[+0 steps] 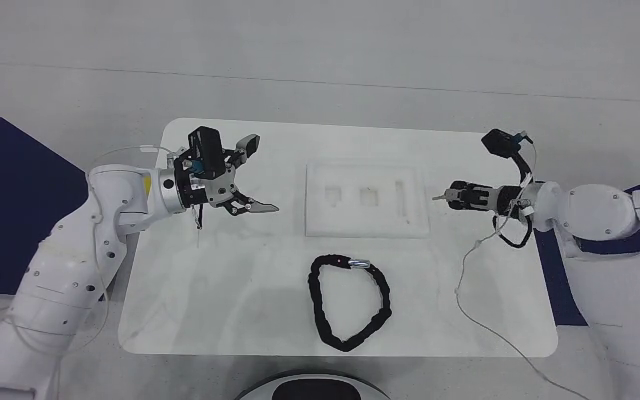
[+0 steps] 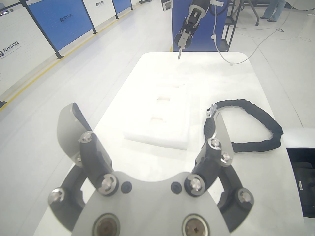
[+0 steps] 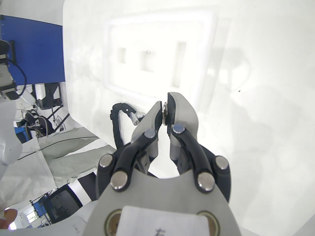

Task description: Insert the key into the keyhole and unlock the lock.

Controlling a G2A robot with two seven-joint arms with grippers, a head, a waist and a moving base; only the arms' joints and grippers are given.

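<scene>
Key (image 1: 440,198) clamped in my right gripper (image 1: 450,197), chain lock (image 1: 318,300) loose on the tabletop (image 1: 200,290).
Nearest me the black chain lock lies looped, its metal cylinder end toward the white foam tray (image 1: 320,225) just beyond. At the tray's left my left gripper (image 1: 260,176) hovers, jaws wide apart; at its right the key's blade points toward the tray.

Table (image 1: 200,300): plain white. Foam tray (image 1: 318,226): plain white, same tone. Chain lock (image 1: 316,300): black fabric sleeve, crinkled texture; lock cyl. (image 1: 359,266) bright silver. Key (image 2: 180,54): silver-grey metal. L gripper (image 1: 259,176) & R gripper (image 3: 165,104): silver-grey fingers (image 2: 70,124), black links, black ribbed pads (image 2: 209,126), silver screw heads (image 2: 87,137). Barrier panels (image 2: 61,20): alt. blue/white w/ black frames, dark logo print on white. Board (image 2: 206,42) behind R gripper: solid blue. Floor (image 1: 300,60): light grey.
</scene>
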